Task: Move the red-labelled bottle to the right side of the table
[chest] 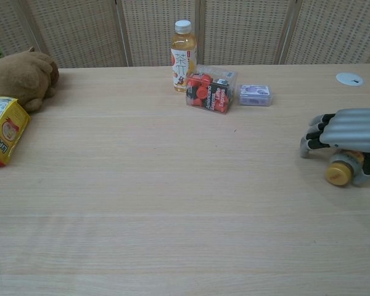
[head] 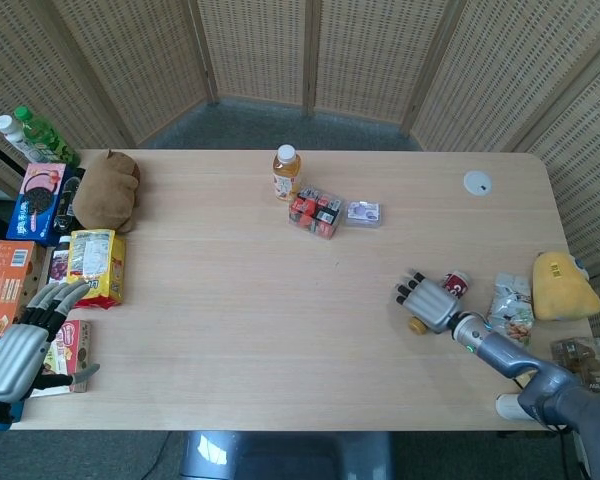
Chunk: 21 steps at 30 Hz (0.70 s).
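Most of red-labelled bottle (chest: 343, 171) hidden under right robot hand (chest: 345, 134).

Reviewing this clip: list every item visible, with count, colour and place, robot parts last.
red-labelled bottle: 1, red with yellow cap, lying on its side at right, under the right hand
tea bottle: 1, amber, white cap, upright at back centre
clear box: 1, red and black contents, beside the tea bottle
small case: 1, clear purple, right of the box
white disc: 1, back right
plush toy: 1, brown, back left
snack bag: 1, yellow, left edge
yellow plush: 1, right edge
left hand: 1, grey, fingers apart, near left
right hand: 1, grey, over the bottle
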Tool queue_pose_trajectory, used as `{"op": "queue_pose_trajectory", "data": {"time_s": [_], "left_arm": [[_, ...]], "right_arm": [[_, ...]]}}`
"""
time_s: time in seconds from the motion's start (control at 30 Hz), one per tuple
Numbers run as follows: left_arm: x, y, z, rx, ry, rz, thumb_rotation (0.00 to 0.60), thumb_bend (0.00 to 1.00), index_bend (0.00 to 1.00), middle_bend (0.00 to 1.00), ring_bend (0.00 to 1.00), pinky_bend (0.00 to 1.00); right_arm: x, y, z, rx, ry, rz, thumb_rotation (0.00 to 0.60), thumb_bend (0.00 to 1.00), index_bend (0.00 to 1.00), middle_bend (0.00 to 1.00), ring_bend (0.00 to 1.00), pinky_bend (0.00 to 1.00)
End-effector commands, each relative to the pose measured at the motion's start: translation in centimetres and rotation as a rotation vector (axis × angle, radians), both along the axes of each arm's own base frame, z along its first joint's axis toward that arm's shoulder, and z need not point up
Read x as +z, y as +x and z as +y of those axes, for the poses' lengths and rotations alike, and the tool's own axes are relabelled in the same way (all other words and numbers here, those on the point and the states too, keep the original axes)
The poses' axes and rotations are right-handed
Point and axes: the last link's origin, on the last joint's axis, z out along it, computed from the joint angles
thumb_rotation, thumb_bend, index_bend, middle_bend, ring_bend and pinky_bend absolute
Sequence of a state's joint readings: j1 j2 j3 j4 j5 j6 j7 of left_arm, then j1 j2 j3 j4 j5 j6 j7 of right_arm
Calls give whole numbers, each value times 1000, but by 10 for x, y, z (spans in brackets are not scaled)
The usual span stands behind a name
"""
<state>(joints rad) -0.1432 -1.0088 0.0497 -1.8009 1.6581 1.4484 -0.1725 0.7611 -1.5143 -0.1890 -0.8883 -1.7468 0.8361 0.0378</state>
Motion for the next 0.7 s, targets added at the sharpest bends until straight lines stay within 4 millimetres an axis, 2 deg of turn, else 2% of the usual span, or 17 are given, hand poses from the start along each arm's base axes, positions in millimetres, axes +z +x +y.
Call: {"op": "queue_pose_trajectory", "data": {"time_s": [0.03, 0.17, 0.4, 0.7], "left_arm": [[0, -1, 0, 2, 1, -1, 574, 70, 0, 0, 0, 0], [1, -2, -1, 4, 6, -2, 573, 69, 0, 0, 0, 0], [0, 0, 1, -5, 4, -2, 576, 70, 0, 0, 0, 0], [0, 4, 3, -15, 9, 1, 574, 69, 0, 0, 0, 0]], "right_arm": [[-2, 4, -2, -6, -3, -6, 600, 155, 388, 445, 335, 75], [0, 5, -3, -14, -7, -7, 600, 198, 444, 512, 416, 240], [3, 9, -3, -24, -15, -31, 600, 242, 537, 622, 563, 430], [9, 13, -2, -25, -23, -59, 600, 290, 626, 744, 735, 610]]}}
